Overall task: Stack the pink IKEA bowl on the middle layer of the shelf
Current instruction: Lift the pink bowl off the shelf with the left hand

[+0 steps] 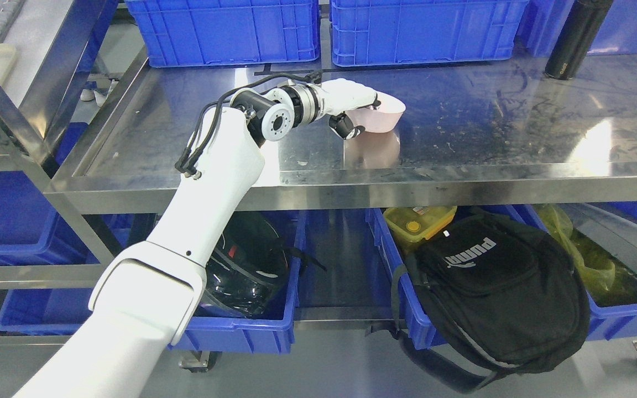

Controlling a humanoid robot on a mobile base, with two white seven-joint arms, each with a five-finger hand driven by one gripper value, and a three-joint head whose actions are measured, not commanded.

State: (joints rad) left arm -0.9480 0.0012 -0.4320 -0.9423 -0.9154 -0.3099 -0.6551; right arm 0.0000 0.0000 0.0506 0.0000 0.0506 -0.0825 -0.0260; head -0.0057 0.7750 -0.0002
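Note:
A pink bowl (380, 116) sits on the steel middle shelf (462, 138), a little left of its centre. My left hand (358, 113) reaches over the shelf from the lower left and grips the bowl's left rim: white fingers (351, 91) lie over the top edge and the black-tipped thumb (347, 127) presses from below. The bowl looks tilted slightly, its base close to or on the shelf; its pink reflection shows in the metal beneath. Only one bowl is visible. My right arm does not show.
Three blue crates (230, 30) (423, 27) stand along the shelf's back edge, a black bottle (575, 36) at the back right. Below, blue bins hold a black helmet (246, 265), a yellow box (418, 221) and a black backpack (495, 287).

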